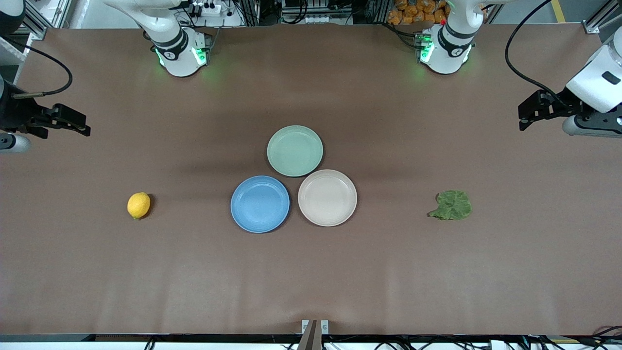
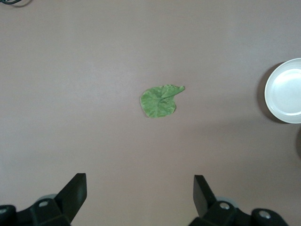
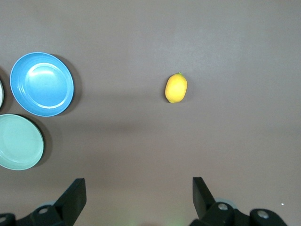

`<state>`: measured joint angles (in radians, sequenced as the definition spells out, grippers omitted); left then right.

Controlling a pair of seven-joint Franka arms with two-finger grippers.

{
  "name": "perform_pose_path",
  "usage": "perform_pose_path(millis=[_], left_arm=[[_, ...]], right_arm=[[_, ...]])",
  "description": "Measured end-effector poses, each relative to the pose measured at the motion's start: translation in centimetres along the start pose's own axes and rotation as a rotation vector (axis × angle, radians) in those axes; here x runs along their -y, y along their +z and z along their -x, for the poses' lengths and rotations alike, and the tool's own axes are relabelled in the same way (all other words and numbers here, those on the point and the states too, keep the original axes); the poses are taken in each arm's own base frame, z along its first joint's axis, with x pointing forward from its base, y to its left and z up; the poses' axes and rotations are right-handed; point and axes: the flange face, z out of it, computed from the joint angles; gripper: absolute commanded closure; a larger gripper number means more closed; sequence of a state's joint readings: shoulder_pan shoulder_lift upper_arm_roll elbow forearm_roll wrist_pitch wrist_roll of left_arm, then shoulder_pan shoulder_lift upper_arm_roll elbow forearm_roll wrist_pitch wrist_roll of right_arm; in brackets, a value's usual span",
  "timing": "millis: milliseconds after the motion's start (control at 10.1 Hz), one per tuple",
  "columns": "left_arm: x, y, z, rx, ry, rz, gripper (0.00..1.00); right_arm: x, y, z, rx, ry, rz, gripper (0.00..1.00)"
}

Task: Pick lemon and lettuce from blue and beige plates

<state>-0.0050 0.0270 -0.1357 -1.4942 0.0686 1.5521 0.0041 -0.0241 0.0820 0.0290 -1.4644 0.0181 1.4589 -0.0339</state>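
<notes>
The lemon (image 1: 138, 205) lies on the bare table toward the right arm's end, well apart from the plates; it also shows in the right wrist view (image 3: 176, 88). The lettuce (image 1: 452, 205) lies flat on the table toward the left arm's end and shows in the left wrist view (image 2: 160, 100). The blue plate (image 1: 260, 204) and the beige plate (image 1: 327, 198) sit side by side mid-table, both empty. My left gripper (image 1: 522, 116) hangs open and empty over the left arm's end of the table. My right gripper (image 1: 80, 124) hangs open and empty over the right arm's end.
An empty mint-green plate (image 1: 295, 150) sits close to the blue and beige plates, farther from the front camera than both. The two arm bases (image 1: 181, 53) (image 1: 444, 48) stand along the table's edge farthest from the front camera.
</notes>
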Motion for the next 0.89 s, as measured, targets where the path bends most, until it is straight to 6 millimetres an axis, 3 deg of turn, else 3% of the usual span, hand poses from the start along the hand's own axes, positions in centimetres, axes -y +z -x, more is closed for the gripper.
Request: perform_pose_path(millis=[396,891], left_arm=[[1.9,0.0,-0.1,-0.013,-0.101,0.001,0.0],[1.5,0.7,-0.1,0.002,-0.114,0.05,0.0]], right_arm=[[0.2,0.3,-0.2,-0.009,-0.004,0.001,0.0],[0.2,0.4,-0.4,-0.015,-0.004,0.001,0.0]])
